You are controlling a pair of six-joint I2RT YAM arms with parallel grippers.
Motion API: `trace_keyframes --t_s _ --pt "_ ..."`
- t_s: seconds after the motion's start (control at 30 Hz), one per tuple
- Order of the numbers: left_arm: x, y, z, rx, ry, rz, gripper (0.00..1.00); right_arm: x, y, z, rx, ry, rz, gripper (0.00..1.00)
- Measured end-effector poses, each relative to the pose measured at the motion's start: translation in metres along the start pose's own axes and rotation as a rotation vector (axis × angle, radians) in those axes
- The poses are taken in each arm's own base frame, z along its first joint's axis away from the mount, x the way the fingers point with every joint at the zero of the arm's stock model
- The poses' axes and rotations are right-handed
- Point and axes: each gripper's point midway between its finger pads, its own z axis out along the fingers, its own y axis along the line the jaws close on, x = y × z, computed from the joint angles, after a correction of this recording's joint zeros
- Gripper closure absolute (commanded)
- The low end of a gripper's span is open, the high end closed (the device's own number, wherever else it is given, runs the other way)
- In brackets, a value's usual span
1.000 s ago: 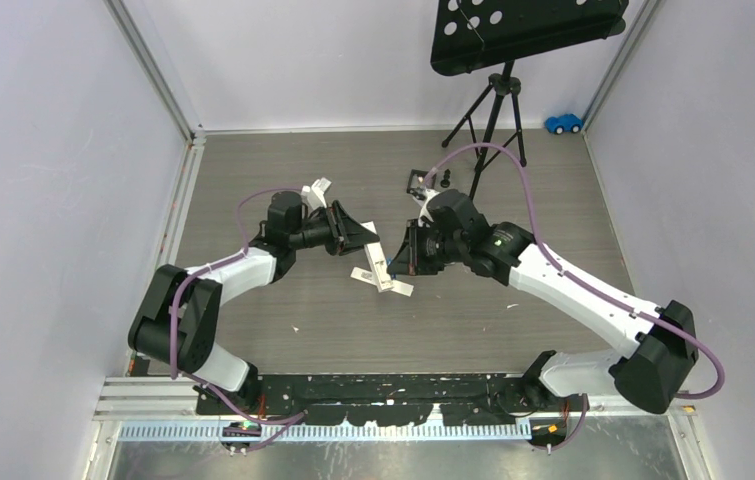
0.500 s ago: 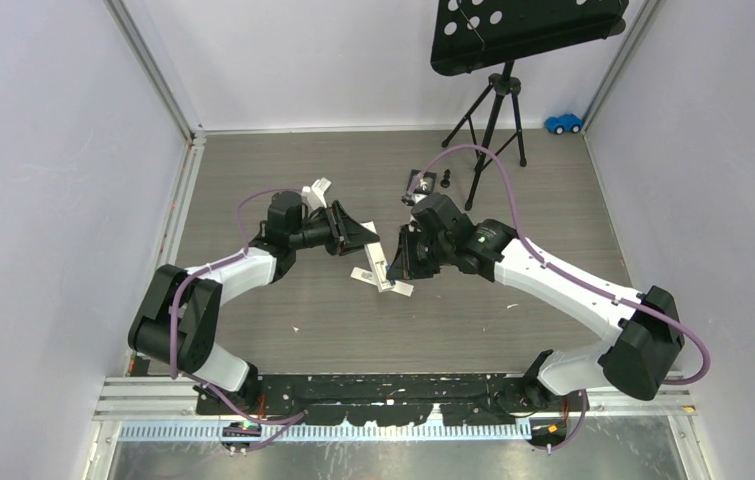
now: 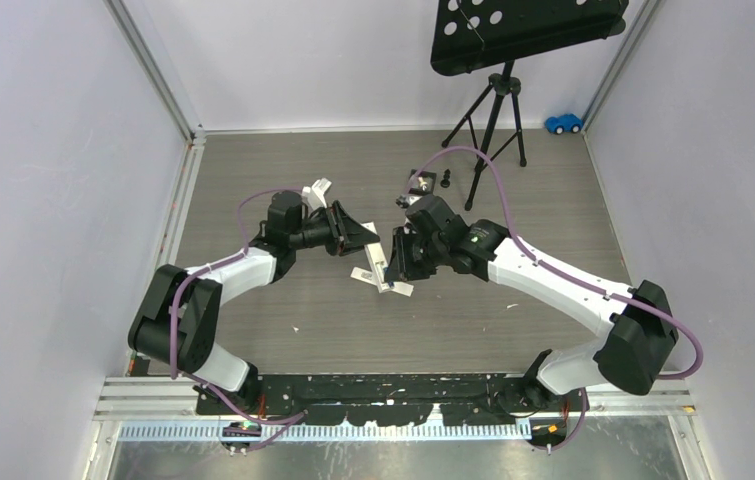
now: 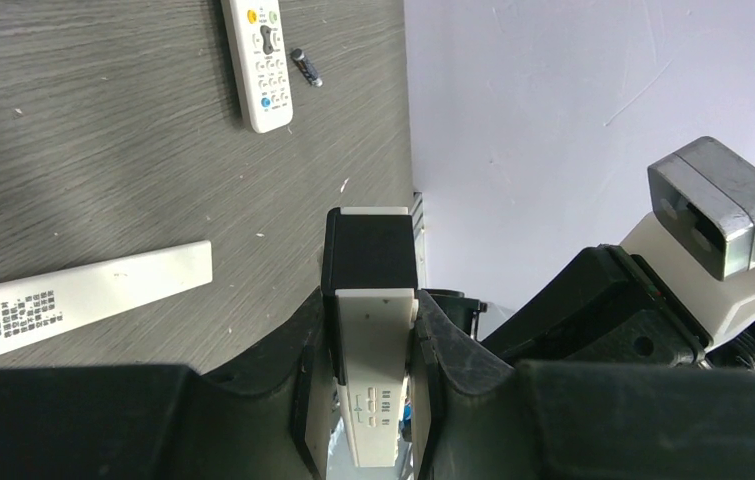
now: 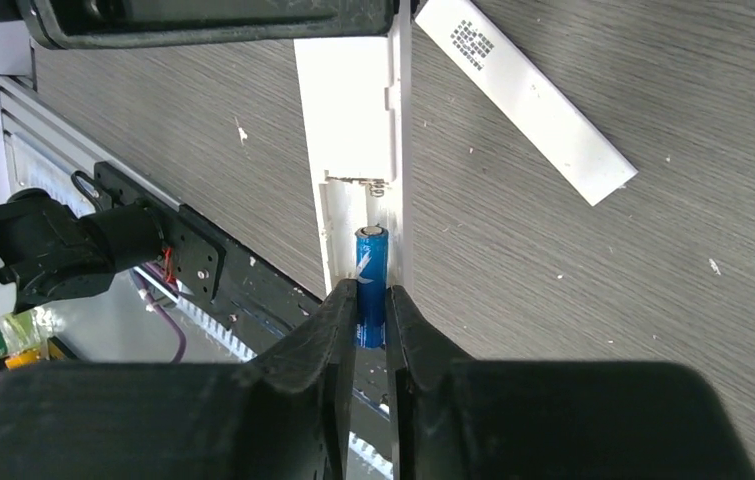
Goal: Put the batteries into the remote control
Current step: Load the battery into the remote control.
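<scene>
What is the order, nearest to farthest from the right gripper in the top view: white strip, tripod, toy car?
1. The white strip, beside the right gripper, mid-table.
2. The tripod, back, right of centre.
3. The toy car, back-right corner.

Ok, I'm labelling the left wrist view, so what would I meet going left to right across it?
White labelled strip → button remote → small dark cylinder → held remote clamped in the left gripper → right arm's wrist camera.
</scene>
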Motion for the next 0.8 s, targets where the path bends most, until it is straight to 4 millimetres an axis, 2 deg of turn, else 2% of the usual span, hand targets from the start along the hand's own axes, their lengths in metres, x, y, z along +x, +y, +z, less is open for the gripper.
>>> trace_keyframes --t_s 0.13,0.37,0.6,0.7,0.8 --pt "0.000 0.000 0.000 0.000 0.000 -0.011 1.00 -0.003 0.002 0.001 -0.005 -0.012 -0.003 0.62" --pt "0.000 -0.002 0.000 0.002 0.002 -0.030 1.00 -0.008 0.001 -0.002 0.008 -0.044 0.016 0.54" --pt "0.000 -0.010 -0.003 0.015 -0.004 -0.043 1.00 -0.022 0.012 -0.025 -0.059 -0.159 0.042 0.50" --pt "-0.001 -0.016 -0.005 0.024 -0.009 -0.060 1.00 -0.027 0.014 -0.034 -0.078 -0.216 0.059 0.38" --pt "-0.004 -0.024 -0.006 0.046 -0.023 -0.097 1.00 -0.031 0.009 -0.042 -0.089 -0.292 0.096 0.30"
